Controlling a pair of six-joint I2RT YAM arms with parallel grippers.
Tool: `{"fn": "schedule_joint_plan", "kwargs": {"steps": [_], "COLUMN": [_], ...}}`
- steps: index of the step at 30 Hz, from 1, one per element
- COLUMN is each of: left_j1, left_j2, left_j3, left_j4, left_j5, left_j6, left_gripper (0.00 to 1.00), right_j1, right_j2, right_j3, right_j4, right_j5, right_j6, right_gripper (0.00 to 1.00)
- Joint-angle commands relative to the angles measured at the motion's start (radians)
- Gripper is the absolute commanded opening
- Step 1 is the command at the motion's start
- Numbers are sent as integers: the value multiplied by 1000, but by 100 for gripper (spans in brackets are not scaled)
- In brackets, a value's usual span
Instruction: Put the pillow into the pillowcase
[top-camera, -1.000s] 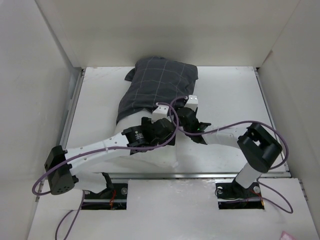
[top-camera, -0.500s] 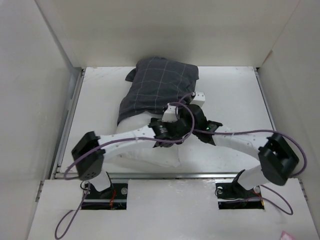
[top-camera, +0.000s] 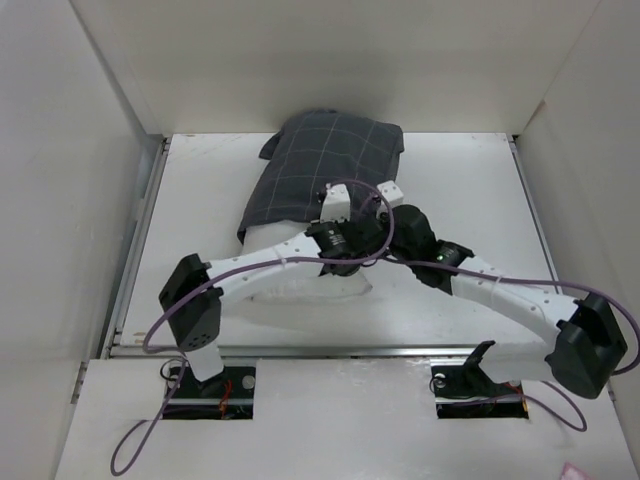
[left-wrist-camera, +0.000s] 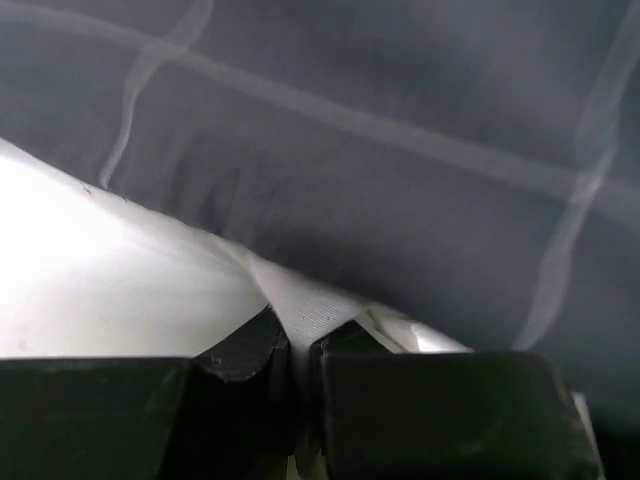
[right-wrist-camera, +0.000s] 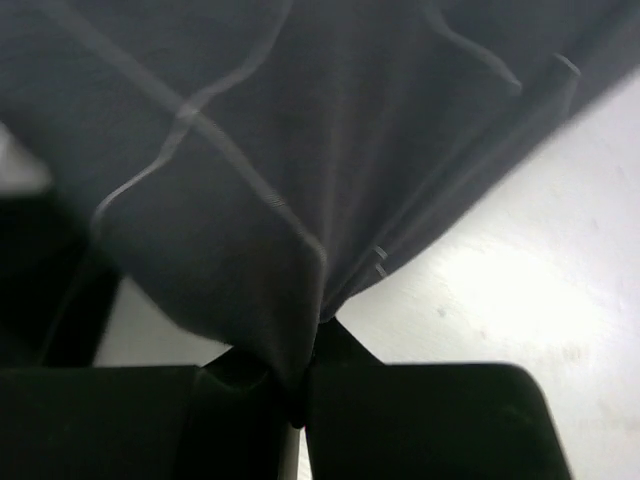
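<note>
Advanced: left claw (left-wrist-camera: 297, 350) pinches likely pillow (left-wrist-camera: 120, 290) weave, right claw (right-wrist-camera: 293, 372) checked charcoal pillowcase (right-wrist-camera: 250, 150).

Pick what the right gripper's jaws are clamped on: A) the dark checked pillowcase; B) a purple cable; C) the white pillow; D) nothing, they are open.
A: in the right wrist view the right gripper has its jaws shut on a pinched fold of the pillowcase; the white pillow is what the left gripper pinches.
</note>
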Motion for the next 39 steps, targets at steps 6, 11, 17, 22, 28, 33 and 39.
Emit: {"fn": "schedule_joint_plan", "kwargs": {"steps": [6, 11, 17, 22, 28, 33, 39], "left_j1": [149, 211, 262, 244, 206, 227, 297], "left_j2": [-239, -176, -34, 92, 52, -175, -460], "left_j3": [-30, 31, 39, 123, 68, -129, -312], "left_j4": [729, 755, 761, 688, 778, 810, 700], "left_j5": [-140, -201, -128, -62, 113, 314, 448], "left_j6": [334, 290, 153, 37, 179, 351, 438], "left_gripper": [0, 0, 0, 0, 7, 100, 100], "right_j1": [35, 35, 35, 35, 6, -17, -26], "right_j2": [-162, -213, -257, -207, -178, -179, -234], "right_j3": [246, 349, 410, 433, 444, 429, 352], "right_j4": [-95, -190, -189, -189, -189, -209, -160], "right_j5": [-580, -814, -964, -1042, -1004, -934, -878], "right_j6": [-273, -347, -368, -357, -357, -357, -333], "right_gripper": [0, 0, 0, 0, 0, 0, 0]}}
